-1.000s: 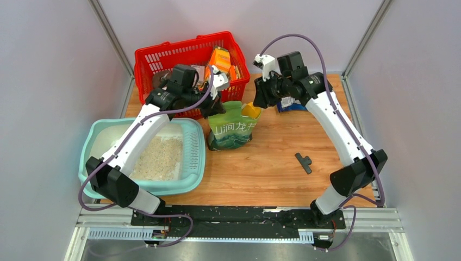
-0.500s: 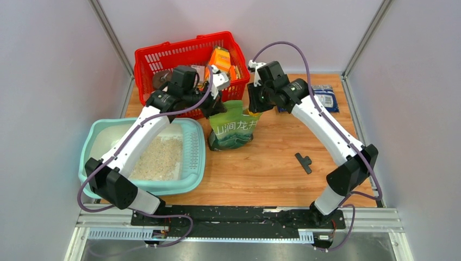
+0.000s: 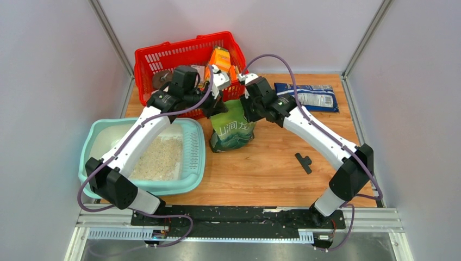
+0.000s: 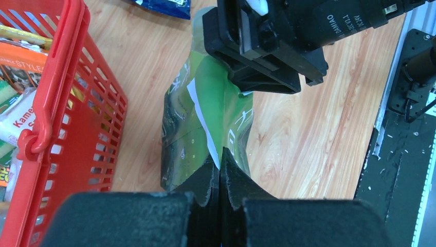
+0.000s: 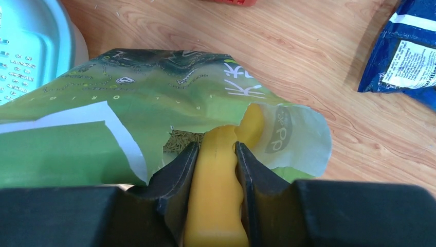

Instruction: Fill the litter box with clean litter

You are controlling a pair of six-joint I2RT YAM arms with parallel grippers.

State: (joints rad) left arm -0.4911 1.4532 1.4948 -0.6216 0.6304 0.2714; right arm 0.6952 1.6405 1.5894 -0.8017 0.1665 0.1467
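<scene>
The pale teal litter box [image 3: 197, 163] sits at the left, with a heap of pale beige litter [image 3: 157, 157] inside. Its corner shows in the right wrist view [image 5: 31, 46]. A green printed bag [image 3: 231, 130] stands upright beside it. My left gripper [image 4: 220, 163] is shut on the bag's [image 4: 205, 103] top edge and holds it up. My right gripper [image 5: 216, 146] is shut on a yellow scoop handle [image 5: 218, 195]; the scoop's front end reaches into the bag's open mouth [image 5: 288, 134]. Greenish-brown pellets [image 5: 185, 140] show inside the bag.
A red mesh basket [image 3: 163, 57] with packets stands behind the bag, close to my left gripper [image 3: 217, 106]. A blue packet [image 3: 307, 97] lies at the back right. A small black T-shaped piece [image 3: 303, 162] lies on the wood at the right.
My right arm has moved down with the yellow scoop at the bag's mouth, uncovering more of the blue packet. The left arm and bag have stayed put.
</scene>
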